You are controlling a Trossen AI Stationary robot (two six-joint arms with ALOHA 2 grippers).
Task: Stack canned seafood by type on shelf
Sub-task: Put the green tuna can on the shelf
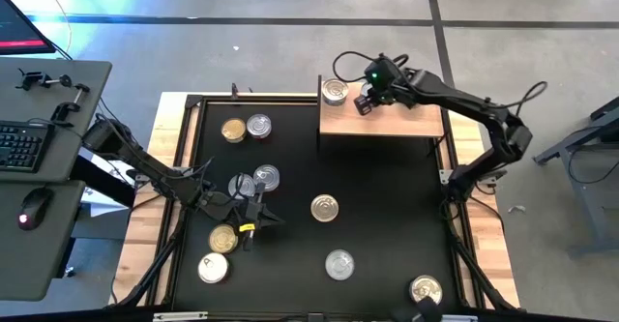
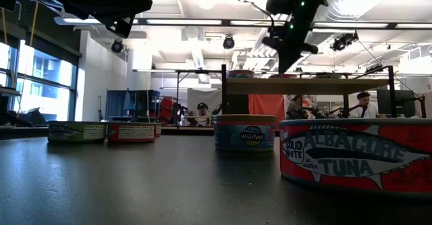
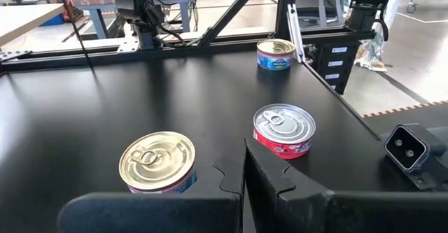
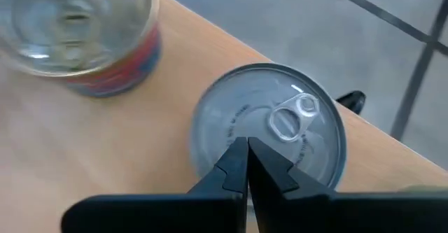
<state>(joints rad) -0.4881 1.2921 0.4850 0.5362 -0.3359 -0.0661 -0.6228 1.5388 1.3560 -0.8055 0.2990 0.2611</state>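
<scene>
The shelf (image 1: pixel 397 121), a light-wood board on a black frame, stands at the table's far side. One tin (image 1: pixel 335 92) shows on its left end. My right gripper (image 4: pixel 246 149) is shut and slants down over a silver-topped tin (image 4: pixel 269 131) on the board; a red-labelled tin (image 4: pixel 77 33) stands beside it. Several more tins rest on their bases on the black table, among them a gold-topped one (image 3: pixel 157 161) and a silver-topped one (image 3: pixel 283 129). My left gripper (image 3: pixel 245 170) hovers shut between these two and touches neither. My right gripper's shut fingertips (image 4: pixel 234 159) come from above at a slant over the silver lid (image 4: pixel 238 121), near the pull tab. I cannot tell whether they touch it. The tin stands upright on the board near its edge.
Loose tins lie scattered across the table: two at the far left (image 1: pixel 246 127), two by my left arm (image 1: pixel 266 177), two at the near left (image 1: pixel 218 254), one near the front right corner (image 1: pixel 425 289). A desk with keyboard (image 1: pixel 24 143) stands to the left.
</scene>
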